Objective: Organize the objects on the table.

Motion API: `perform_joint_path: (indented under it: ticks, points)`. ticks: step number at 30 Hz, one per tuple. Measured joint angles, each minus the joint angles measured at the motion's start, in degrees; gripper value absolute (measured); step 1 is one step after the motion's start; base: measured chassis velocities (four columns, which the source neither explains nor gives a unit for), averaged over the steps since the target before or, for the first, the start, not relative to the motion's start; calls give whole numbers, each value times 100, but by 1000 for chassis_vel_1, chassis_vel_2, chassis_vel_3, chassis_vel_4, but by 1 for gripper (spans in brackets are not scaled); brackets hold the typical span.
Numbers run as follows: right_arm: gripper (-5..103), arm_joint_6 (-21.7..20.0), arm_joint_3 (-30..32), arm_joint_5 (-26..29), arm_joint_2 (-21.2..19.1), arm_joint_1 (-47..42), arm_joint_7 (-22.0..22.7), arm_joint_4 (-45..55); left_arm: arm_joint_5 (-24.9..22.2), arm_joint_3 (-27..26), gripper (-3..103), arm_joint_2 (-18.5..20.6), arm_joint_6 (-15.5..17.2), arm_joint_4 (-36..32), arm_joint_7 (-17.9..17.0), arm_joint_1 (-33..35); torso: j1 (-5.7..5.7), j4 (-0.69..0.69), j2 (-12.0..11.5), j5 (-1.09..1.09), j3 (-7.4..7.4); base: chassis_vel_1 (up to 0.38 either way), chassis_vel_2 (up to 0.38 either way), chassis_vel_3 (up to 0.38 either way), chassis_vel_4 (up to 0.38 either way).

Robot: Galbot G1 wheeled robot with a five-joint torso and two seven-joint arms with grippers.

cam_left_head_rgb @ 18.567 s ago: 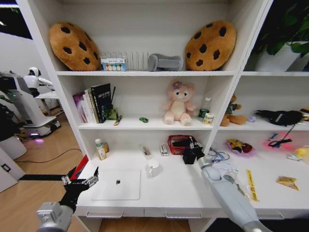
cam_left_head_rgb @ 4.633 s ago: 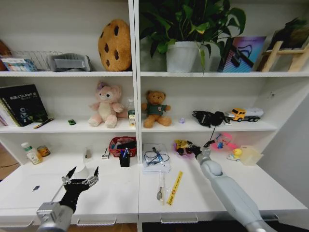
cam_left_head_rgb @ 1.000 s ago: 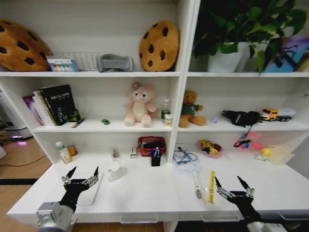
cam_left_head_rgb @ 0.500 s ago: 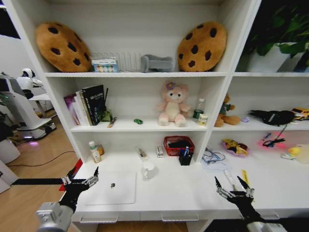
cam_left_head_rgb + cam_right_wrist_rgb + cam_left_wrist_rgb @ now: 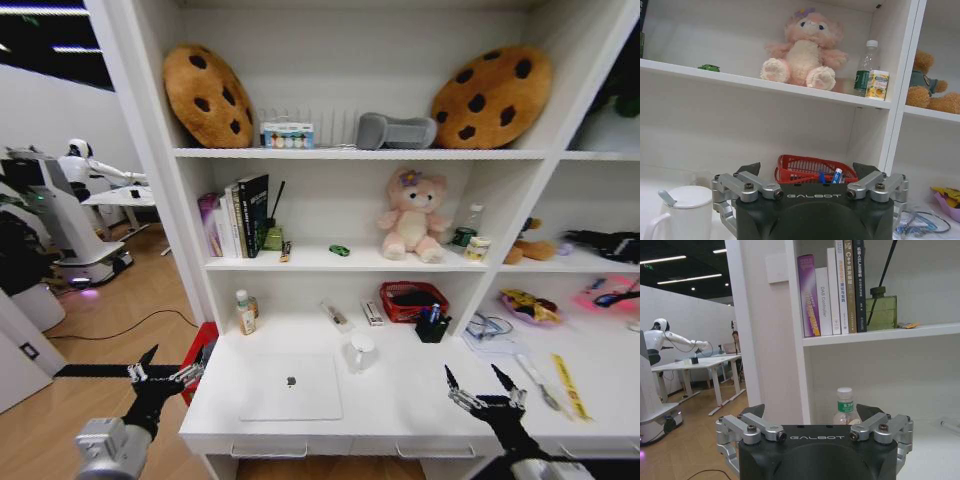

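A slim silver laptop (image 5: 290, 386) lies shut on the long white table (image 5: 400, 405), towards its left end. The tiny green toy car (image 5: 340, 250) (image 5: 708, 67) sits on the shelf above, left of the pink bear. A short orange marker (image 5: 285, 250) lies on that shelf beside the books. A blue pen (image 5: 433, 313) (image 5: 837, 175) stands in a black holder in front of a red basket. My left gripper (image 5: 160, 375) hangs open past the table's left end. My right gripper (image 5: 482, 392) is open and empty, low over the table's front edge, right of the laptop.
A white mug (image 5: 360, 353) (image 5: 682, 210) stands right of the laptop, a red basket (image 5: 405, 298) behind it, and a bottle (image 5: 243, 312) (image 5: 844, 407) at the back left. Cables, a spoon and a yellow strip (image 5: 568, 385) lie to the right. Open wooden floor (image 5: 120, 320) spreads out on the left.
The whole view has swung left along the shelving, so the laptop now sits nearer the middle. Both grippers keep the same open pose low in front.
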Motion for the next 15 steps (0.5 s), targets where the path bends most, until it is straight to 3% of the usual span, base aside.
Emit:
perform_joint_path:
  ticks: [8, 15]
  points:
    - [100, 0, 2, 0, 0, -1, 0, 0, 0, 1, 100, 0, 0, 0, 3, 0, 0, -1, 0, -2, 0, -13, -79, -7, 76]
    - [100, 0, 1, 0, 1, -1, 0, 0, 0, 0, 100, 0, 0, 0, 2, 0, -4, -1, 2, -1, -2, 168, -142, -181, 150]
